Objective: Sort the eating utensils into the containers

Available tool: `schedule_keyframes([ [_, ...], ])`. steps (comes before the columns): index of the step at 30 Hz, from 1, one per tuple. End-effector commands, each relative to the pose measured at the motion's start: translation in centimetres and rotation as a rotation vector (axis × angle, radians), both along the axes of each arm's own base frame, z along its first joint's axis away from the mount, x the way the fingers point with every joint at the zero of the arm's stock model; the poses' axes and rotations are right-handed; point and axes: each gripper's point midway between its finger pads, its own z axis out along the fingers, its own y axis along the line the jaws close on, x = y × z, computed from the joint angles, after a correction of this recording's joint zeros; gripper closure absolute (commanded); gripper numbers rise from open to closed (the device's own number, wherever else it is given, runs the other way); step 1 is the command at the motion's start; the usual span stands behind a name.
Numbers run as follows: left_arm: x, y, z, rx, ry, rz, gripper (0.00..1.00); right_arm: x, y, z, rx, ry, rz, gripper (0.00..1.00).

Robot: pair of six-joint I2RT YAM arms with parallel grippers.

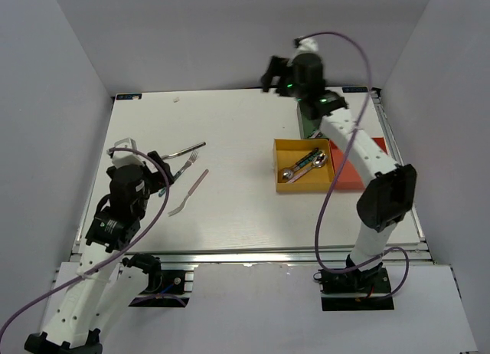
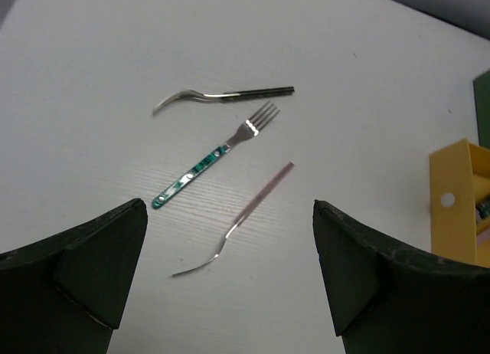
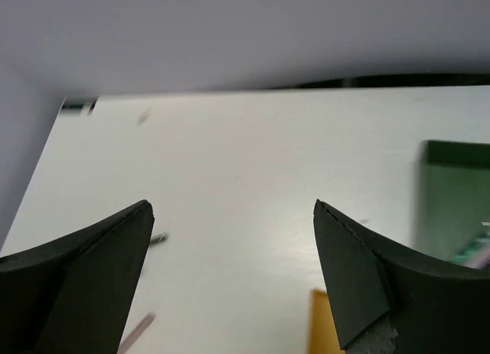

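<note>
Three forks point(image 2: 214, 158) lie loose on the bench point(image 1: 230, 216) well left of the yellow tray point(image 1: 280, 167), which holds spoons point(image 1: 306, 165), so the left pincer point(image 2: 230, 208) hangs released above them, likely choosing one, while the right pincer point(image 3: 233, 208) gapes empty, raised beyond that tray.

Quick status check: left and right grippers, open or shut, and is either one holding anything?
Left gripper: open, holding nothing.
Right gripper: open, holding nothing.
</note>
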Motion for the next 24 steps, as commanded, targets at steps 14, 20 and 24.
schedule_keyframes([
  [14,-2.0,4.3,2.2,-0.001,-0.091,0.231,0.02,-19.0,25.0,-19.4,-0.344,0.322,0.188,0.11],
  [20,-2.0,4.2,2.3,-0.003,-0.096,0.218,0.02,-18.9,27.1,-25.1,-0.325,0.390,0.125,0.11],
  [24,-2.1,4.0,2.5,-0.009,-0.107,0.203,0.02,-17.9,27.9,-27.1,-0.328,0.395,0.096,0.11],
])
